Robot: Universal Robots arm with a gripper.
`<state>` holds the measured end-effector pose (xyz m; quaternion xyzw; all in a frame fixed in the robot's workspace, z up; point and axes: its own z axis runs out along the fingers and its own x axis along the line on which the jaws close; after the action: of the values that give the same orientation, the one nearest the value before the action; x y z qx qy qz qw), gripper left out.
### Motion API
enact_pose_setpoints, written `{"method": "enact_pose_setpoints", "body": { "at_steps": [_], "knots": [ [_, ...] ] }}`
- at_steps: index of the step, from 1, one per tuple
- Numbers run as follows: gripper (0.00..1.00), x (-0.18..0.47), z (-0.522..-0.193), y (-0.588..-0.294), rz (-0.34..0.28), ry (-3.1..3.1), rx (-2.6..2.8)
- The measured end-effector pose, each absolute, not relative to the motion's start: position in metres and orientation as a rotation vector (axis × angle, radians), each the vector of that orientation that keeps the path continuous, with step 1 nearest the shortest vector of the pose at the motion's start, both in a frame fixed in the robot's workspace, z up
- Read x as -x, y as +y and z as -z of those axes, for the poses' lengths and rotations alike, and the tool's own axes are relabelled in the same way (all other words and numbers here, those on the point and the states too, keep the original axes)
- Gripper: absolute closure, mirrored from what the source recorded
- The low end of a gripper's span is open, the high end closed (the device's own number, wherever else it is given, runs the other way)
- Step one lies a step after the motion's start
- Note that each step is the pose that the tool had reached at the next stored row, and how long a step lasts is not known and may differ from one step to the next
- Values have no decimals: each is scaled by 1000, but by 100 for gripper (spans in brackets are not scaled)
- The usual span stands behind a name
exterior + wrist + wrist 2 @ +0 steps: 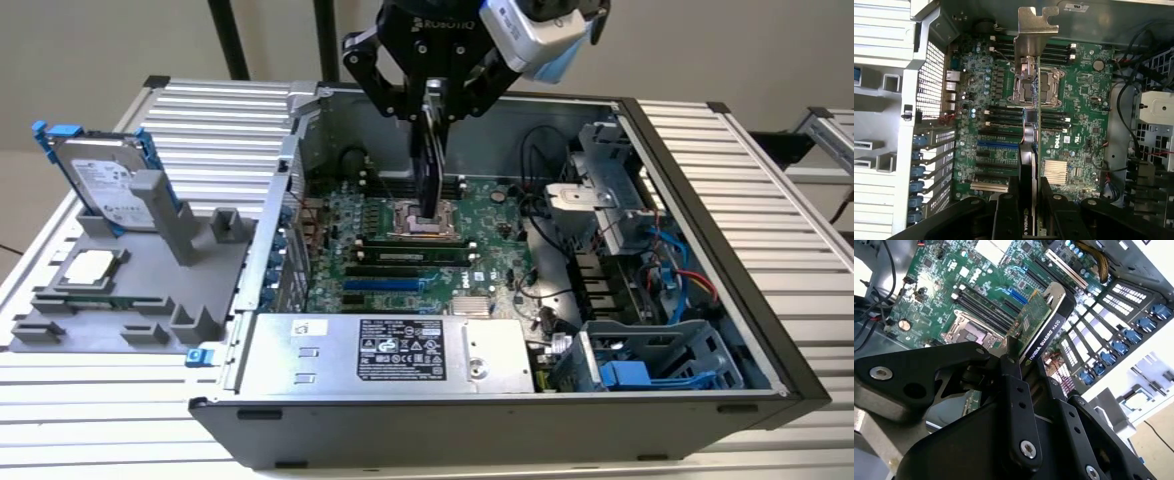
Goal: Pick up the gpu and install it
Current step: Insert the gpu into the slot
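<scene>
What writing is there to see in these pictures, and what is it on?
gpu, clamped in the gripper: white lettering on its black face, a product marking, not quoted here.
power supply: white label, print too small to read.
motherboard: a white logo, likewise not quoted, and tiny markings too small to read.

The thin gpu card [430, 165] hangs over the large green motherboard [497, 240] inside the open metal case [467, 432]. In the exterior view, a grey plastic tray [120, 312] stands at the case's nine o'clock.
</scene>
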<state>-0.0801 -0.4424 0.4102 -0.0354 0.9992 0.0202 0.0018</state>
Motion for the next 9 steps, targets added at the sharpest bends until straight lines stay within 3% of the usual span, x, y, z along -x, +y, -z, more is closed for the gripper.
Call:
{"method": "enact_pose_setpoints", "body": {
  "at_steps": [9],
  "knots": [
    [100,80,-410,-442,-64,3129,254]
  ]
}}
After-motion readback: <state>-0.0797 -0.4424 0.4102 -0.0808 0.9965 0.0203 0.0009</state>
